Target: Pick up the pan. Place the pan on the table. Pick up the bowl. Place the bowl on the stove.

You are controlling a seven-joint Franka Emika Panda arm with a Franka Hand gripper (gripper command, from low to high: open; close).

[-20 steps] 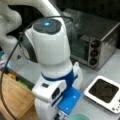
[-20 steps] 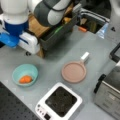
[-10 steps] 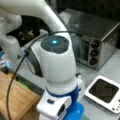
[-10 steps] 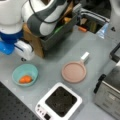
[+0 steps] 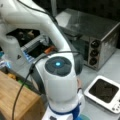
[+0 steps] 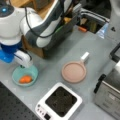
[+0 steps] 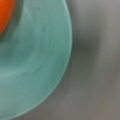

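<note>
the small round teal bowl point(image 6: 25, 75), an orange piece point(image 6: 25, 79) inside, sits on the grey counter point(image 6: 50, 65) at lower left in a front view. the hand point(image 6: 23, 65) hovers at its upper rim; i cannot tell if it is apart or together. the bowl looks light, stiff and smooth-walled, so the thin rim seems the best hold. the pink-brown pan point(image 6: 74, 71) lies on the counter mid-frame.

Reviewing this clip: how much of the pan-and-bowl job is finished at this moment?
Done: the pan lies flat on the table, beside the stove, whose black top is bare.

In hand: the arm's tool is at the rim of the bowl; the wrist view shows the bowl close up, with an orange item inside.

Left: the bowl sits on the table, not on the stove.
</note>
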